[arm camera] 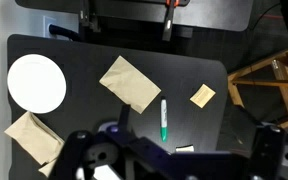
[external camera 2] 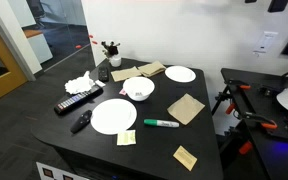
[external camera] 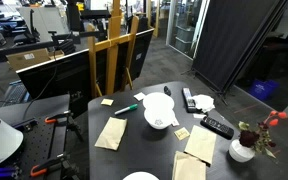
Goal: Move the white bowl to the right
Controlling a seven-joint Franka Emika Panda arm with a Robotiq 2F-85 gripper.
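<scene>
The white bowl (external camera: 161,120) (external camera 2: 138,88), shallow with a dark mark in its centre, sits mid-table between a large white plate (external camera: 156,103) (external camera 2: 114,115) and brown paper napkins (external camera 2: 149,70). It shows only in part in the wrist view. My gripper (arm camera: 174,165) appears in the wrist view, as dark, blurred links spread wide along the bottom edge. It is high above the table, open and empty. The arm shows in the first exterior view.
A plain white dish (external camera 2: 180,74) (arm camera: 37,82), a green marker (external camera 2: 162,123) (arm camera: 164,118), a napkin (external camera 2: 186,107) (arm camera: 129,82), sticky notes (external camera 2: 186,155) (arm camera: 202,95), three remotes (external camera 2: 77,100) (external camera: 217,126), crumpled tissue (external camera 2: 81,84) and a flower vase (external camera: 242,150) share the black table (external camera 2: 209,130). A wooden easel stands behind.
</scene>
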